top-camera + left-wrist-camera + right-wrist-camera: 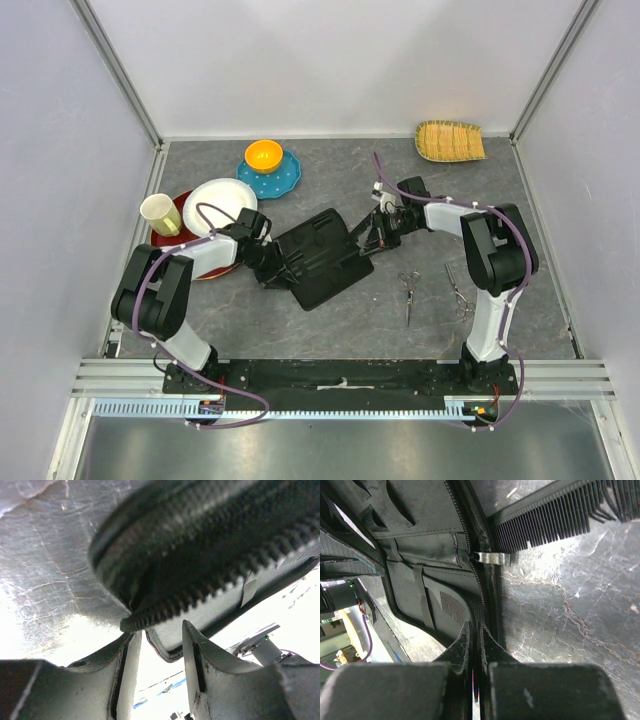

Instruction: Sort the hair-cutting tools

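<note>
A large black rectangular zip case (322,258) lies opened flat in the middle of the grey marbled tabletop (330,330), and both arms are working at it, the right one putting a comb into it. The left tool (268,262) sits at the case's left edge, jaws partly apart with the zipped rim between them. Whether they pinch the rim or merely straddle it I cannot tell. The right tool (475,630) is at the opposite edge, closed tight, its tips gripping the thin end of a black comb above the case.

A slim black plastic comb (545,525) lies on the tabletop, teeth just beside that right rim, and a second row of black teeth shows at the far corner of the right wrist view. The two small silver metal scissors (408,293) (458,290) lie side by side, apart from each other, to the right of the case near the right arm.

The step in hand looks like sliding a comb into the case while the left tool steadies it, and I see the comb already partly under a strap. Next, the right tool would likely need to finish sliding this comb in, open, and take the nearest comb along its spine. Meanwhile the left tool should keep the case from sliding.
</note>
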Motion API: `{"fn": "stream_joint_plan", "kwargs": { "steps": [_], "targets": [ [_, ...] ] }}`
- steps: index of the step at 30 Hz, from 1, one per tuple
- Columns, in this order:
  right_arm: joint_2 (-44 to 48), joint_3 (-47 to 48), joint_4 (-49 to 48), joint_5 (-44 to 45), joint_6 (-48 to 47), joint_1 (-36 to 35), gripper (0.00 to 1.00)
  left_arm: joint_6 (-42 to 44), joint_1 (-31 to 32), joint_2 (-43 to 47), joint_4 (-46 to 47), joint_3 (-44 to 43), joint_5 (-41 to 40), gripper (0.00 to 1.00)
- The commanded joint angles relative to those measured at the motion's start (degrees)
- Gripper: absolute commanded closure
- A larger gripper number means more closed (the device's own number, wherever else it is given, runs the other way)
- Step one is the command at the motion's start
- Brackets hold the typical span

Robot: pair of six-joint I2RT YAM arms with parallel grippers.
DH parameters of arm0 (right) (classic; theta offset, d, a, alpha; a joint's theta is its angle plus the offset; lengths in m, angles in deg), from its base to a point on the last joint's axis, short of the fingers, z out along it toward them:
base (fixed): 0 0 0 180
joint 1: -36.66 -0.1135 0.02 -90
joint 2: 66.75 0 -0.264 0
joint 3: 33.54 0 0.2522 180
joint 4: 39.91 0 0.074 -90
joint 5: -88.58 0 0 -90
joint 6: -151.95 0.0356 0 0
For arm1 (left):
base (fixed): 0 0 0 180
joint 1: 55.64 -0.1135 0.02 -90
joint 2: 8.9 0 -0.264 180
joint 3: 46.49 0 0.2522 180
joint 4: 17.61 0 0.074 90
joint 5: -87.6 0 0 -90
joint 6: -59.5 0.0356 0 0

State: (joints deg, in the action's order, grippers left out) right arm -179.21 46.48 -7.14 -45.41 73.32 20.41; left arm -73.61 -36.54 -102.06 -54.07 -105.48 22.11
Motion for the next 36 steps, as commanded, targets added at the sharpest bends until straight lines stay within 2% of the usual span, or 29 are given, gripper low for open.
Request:
{"fn": "stream_joint_plan", "kwargs": {
  "steps": [1, 11, 25, 31, 35, 36],
  "targets": [
    [-2.58, 3.96, 1.29, 2.5, -5.83, -0.36, 0.99, 5.76, 0.16, -2.9, 2.49, -0.65, -10.36, 0.53],
    [-8.03, 11.26, 9.64, -0.05, -13.31, -2.91, 0.99, 7.08, 0.59, -3.6, 2.04, -2.14, -10.54, 0.52],
    [-11.81, 12.58, 4.82, 2.15, -6.19, -8.36, 0.97, 5.67, 1.47, -4.48, 3.54, -2.67, -9.48, 0.49],
    [-11.37, 9.86, 2.44, 2.59, -4.26, -8.97, 0.91, 5.32, 1.56, -4.48, 3.71, -2.58, -9.4, 0.49],
    [-11.11, 9.94, 1.83, 3.82, -3.29, -8.97, 0.78, 5.32, 1.56, -4.92, 3.8, -2.58, -9.4, 0.49],
    [-11.28, 10.12, 1.83, 3.73, -3.2, -9.06, 0.77, 5.32, 1.56, -4.92, 3.71, -2.58, -9.31, 0.49]
  ]
}}
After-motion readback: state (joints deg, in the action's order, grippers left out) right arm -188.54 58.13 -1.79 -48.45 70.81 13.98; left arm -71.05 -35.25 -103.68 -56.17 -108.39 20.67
